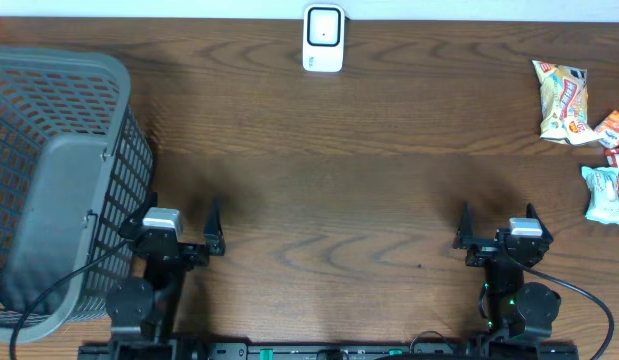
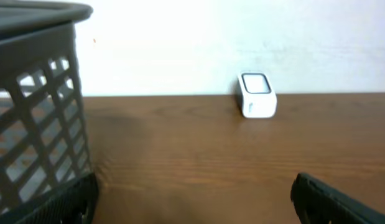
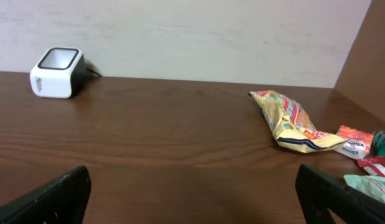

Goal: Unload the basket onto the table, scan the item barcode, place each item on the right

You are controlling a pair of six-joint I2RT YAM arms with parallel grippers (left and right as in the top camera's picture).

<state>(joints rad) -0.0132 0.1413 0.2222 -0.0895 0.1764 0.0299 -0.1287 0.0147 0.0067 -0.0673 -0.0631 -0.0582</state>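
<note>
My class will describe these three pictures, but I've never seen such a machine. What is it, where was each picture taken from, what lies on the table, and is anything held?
These are two robot arms at a wooden table, each ending in a two-finger gripper. One picture looks down from above; the others come from cameras on the left and right wrists. On the table are a grey basket, a white scanner, a yellow snack packet and more small packets. The left gripper and right gripper are both open and hold nothing.
</note>
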